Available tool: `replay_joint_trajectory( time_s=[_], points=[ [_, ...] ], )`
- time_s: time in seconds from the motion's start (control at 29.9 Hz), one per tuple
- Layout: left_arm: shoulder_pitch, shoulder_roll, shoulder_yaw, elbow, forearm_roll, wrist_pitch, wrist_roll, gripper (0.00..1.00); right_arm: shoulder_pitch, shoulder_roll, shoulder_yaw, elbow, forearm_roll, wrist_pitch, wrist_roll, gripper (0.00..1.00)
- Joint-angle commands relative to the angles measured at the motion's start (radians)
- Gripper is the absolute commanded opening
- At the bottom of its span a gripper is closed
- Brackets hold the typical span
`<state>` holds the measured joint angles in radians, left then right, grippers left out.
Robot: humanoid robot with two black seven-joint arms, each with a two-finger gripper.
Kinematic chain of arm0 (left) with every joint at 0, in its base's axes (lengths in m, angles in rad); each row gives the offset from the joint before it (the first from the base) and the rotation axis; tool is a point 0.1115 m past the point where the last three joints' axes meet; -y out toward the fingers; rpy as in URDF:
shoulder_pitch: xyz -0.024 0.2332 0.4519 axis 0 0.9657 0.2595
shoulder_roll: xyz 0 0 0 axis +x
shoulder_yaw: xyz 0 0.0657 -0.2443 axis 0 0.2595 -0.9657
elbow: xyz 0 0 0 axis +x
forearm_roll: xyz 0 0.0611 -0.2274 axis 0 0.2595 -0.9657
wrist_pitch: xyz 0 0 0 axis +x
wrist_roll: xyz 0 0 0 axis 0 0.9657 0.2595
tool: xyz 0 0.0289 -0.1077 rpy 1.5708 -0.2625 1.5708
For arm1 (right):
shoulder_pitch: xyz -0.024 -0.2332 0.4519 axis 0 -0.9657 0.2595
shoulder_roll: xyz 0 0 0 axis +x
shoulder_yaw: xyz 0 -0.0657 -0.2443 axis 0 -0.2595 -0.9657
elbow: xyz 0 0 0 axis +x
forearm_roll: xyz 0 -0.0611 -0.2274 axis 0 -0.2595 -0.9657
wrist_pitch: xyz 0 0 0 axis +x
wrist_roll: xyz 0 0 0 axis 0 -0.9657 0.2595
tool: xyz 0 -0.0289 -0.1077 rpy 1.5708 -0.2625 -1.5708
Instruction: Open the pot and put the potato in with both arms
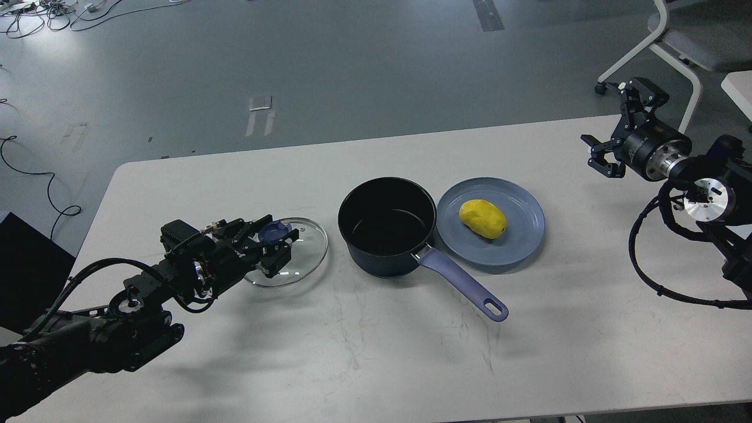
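The pot point(388, 226) stands uncovered at the table's middle, its black inside empty and its lavender handle point(464, 282) pointing front right. The yellow potato point(483, 218) lies on a blue-grey plate point(523, 235) just right of the pot. The glass lid point(305, 252) lies low at the table, left of the pot. My left gripper point(277, 238) is half open at the lid's dark blue knob point(274, 232). My right gripper point(611, 123) is open and empty, held above the table's far right edge, well away from the potato.
The white table point(376, 364) has its front and right parts bare. A white chair point(681, 41) stands on the floor behind the right arm. Cables lie on the floor at the far left.
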<state>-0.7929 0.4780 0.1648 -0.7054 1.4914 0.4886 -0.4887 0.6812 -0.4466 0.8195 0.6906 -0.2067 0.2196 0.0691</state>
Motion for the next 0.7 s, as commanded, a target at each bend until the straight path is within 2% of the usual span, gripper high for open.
replay_joint_trajectory(
  time_s=[0.0,0.2,0.33,0.53,0.67],
  points=[
    [-0.002,-0.001,-0.002,0.0,-0.002,0.0,0.0,0.58,0.008,-0.003,-0.002,0.0,0.0,0.001,0.0,1.0],
    [0.008,-0.002,-0.004,0.0,-0.013,0.0,0.0,0.71,0.014,-0.003,-0.019,0.001,0.0,0.001,0.0,1.0],
    [0.018,-0.004,-0.01,0.0,-0.06,0.0,0.0,0.89,0.027,-0.003,-0.032,0.001,-0.002,0.001,0.0,1.0],
    [0.02,-0.009,-0.01,-0.003,-0.091,0.0,0.0,0.96,0.06,-0.003,-0.082,0.001,-0.002,0.0,0.0,1.0],
    [0.014,0.007,-0.019,-0.016,-0.147,0.0,0.0,0.97,0.066,-0.004,-0.086,0.009,-0.019,0.0,0.0,1.0]
  ],
)
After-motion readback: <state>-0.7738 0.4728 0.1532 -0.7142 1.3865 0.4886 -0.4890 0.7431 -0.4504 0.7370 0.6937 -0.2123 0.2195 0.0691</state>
